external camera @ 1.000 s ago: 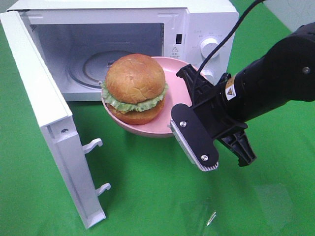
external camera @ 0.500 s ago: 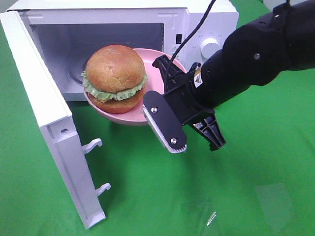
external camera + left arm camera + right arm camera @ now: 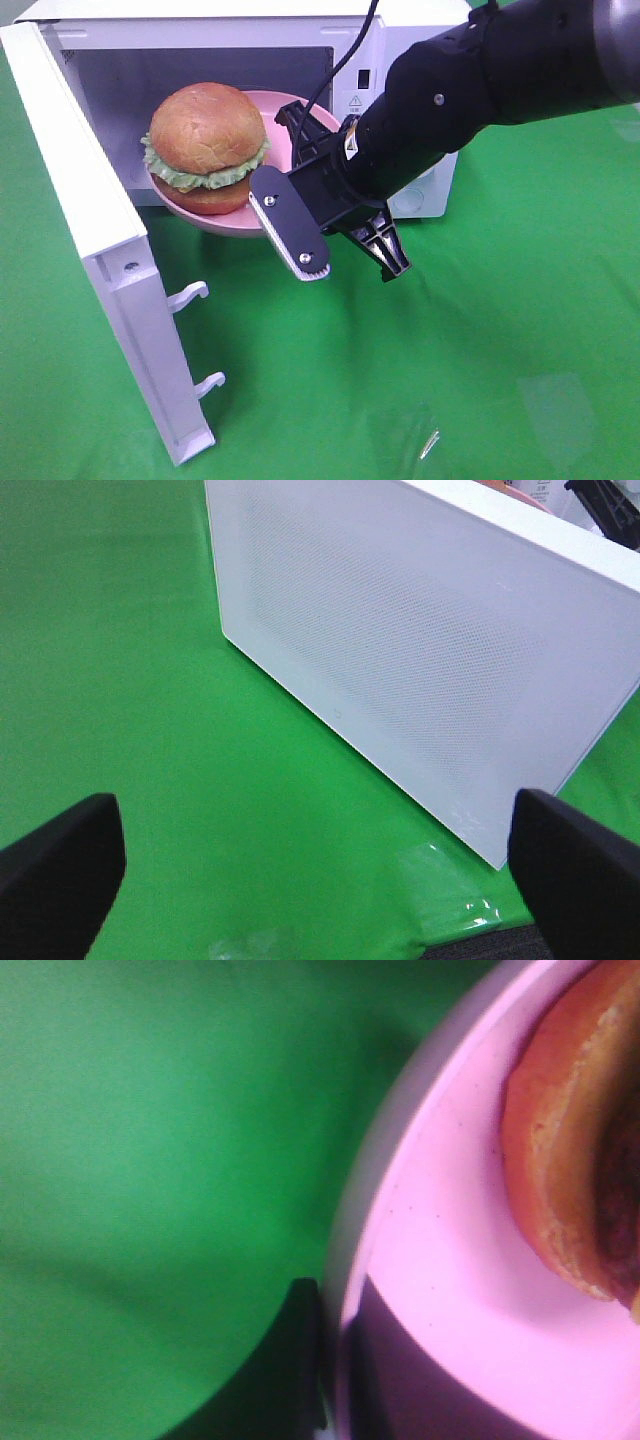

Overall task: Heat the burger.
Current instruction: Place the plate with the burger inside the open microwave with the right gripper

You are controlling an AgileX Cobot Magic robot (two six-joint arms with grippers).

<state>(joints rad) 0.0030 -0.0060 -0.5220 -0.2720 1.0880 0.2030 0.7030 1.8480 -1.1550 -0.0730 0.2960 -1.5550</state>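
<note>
The microwave (image 3: 250, 30) door (image 3: 90, 220) stands open. My right pincer (image 3: 303, 150) is pressed together on the rim of the pink plate (image 3: 230, 222), holding it at the oven's mouth. As I judge it, I have yet to set it inside, let go, shut the door and start the heat. The burger (image 3: 205, 135) sits on the plate, just beside my fingertips, on their oven side.
</note>
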